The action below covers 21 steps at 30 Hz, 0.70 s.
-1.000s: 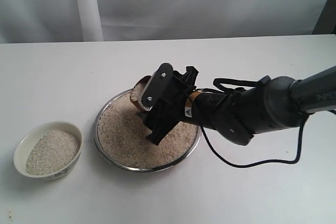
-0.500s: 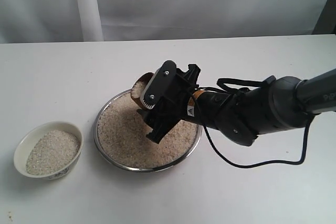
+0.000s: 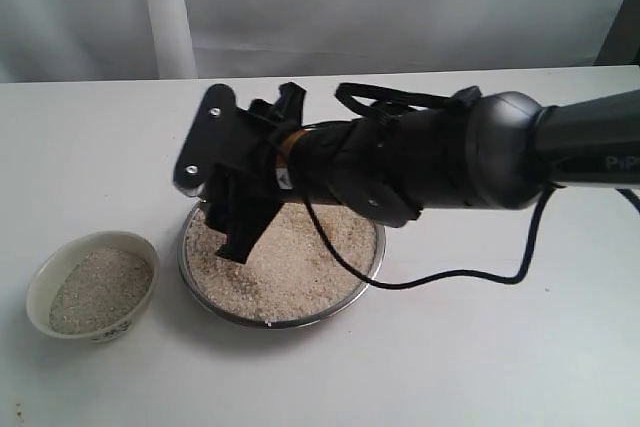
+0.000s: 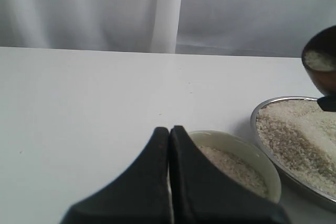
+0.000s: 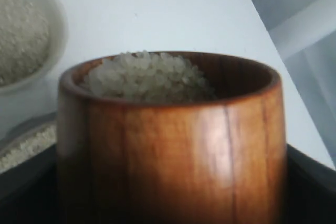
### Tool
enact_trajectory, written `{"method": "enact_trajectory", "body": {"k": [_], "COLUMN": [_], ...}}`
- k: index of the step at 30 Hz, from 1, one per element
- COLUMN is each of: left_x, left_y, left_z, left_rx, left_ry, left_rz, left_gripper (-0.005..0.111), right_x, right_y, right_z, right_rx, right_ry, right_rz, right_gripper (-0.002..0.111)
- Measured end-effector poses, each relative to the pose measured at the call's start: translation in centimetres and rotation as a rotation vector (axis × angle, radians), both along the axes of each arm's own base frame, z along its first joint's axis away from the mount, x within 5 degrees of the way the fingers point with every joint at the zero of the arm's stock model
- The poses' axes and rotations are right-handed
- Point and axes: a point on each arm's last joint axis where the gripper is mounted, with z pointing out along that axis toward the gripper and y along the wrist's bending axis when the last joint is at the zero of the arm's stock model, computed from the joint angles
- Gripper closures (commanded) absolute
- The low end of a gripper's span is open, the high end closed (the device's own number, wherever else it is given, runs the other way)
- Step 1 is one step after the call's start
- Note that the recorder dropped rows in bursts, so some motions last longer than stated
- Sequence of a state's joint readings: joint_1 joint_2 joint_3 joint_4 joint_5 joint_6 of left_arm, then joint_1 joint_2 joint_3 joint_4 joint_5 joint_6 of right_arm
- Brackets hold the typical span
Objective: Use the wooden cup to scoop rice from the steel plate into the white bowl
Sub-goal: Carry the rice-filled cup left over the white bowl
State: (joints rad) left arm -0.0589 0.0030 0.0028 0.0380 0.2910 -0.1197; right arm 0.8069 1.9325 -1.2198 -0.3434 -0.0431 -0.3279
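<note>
Right gripper [image 3: 232,232] now farther left over steel plate [image 3: 368,269] edge, clamped around upright, mouth-up wooden cup [image 5: 173,150]

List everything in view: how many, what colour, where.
rice: three lots, off-white, in the steel plate, white bowl and wooden cup
steel plate: one, silver, mid-table
white bowl: one, cream-white, left of the plate in the exterior view
wooden cup: one, reddish-brown, in the right gripper
table: one, white, under everything
curtain: one, pale grey, behind the table
cable: one, black, beside the right arm
left gripper: one, black, shut, by the bowl
right gripper: one, black, over the plate's left edge
</note>
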Motion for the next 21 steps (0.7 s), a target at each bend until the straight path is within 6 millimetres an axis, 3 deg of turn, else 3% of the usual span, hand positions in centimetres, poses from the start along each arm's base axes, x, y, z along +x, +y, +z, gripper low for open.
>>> {"method": "enact_trajectory", "body": {"k": [5,8,15,21], "left_x": [0.0,0.0,0.0,0.0], "left_y": [0.0,0.0,0.0,0.0], "left_z": [0.0,0.0,0.0,0.0], "left_rx": [0.000,0.000,0.000,0.000], "left_ry": [0.000,0.000,0.000,0.000], "left_rz": [0.000,0.000,0.000,0.000], "left_gripper": [0.107,0.107,0.107,0.107], "right_x": [-1.1,-1.4,-2.2,-2.5], "right_y": [3.7,5.6,9.3,10.1], "right_z": [2.8,3.3,0.8,-1.0], "right_rx": [-0.045,-0.103,-0.381,-0.523], "right_ry": [-0.076,-0.111,-0.233,-0.298], "right_rz": [0.085,0.119,0.216,0.270], "right_gripper": [0.108,0.108,0.108,0.108]}}
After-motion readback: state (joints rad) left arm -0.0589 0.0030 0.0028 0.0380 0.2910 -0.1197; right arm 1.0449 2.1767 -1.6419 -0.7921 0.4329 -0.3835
